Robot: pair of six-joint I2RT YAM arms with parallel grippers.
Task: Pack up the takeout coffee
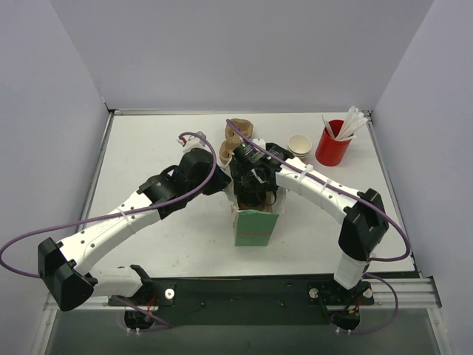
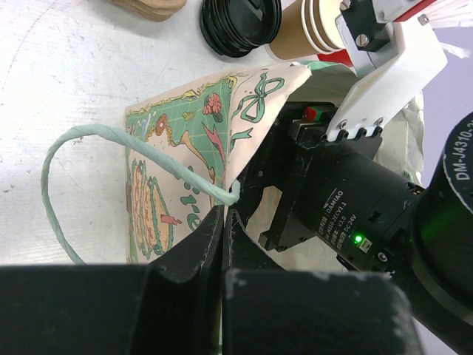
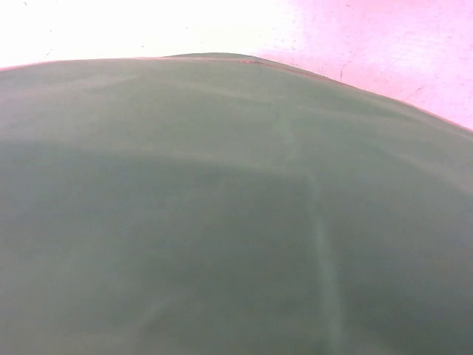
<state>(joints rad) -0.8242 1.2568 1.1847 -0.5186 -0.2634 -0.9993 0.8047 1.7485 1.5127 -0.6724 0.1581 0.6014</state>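
The takeout coffee shows only in part, down in the green gift bag (image 1: 256, 228), where the right gripper (image 1: 256, 194) is sunk, jaws unreadable. The left gripper (image 2: 224, 222), clamped on the bag's rim, should hold it steady. Only the left wrist view shows that pinch; the right's shows green paper.

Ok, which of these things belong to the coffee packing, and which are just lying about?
In the job: bag, left gripper pinching its rim, right arm reaching inside; coffee partly visible.
Lying about: black lids, paper cup stack, red cup of sticks, brown cardboard.
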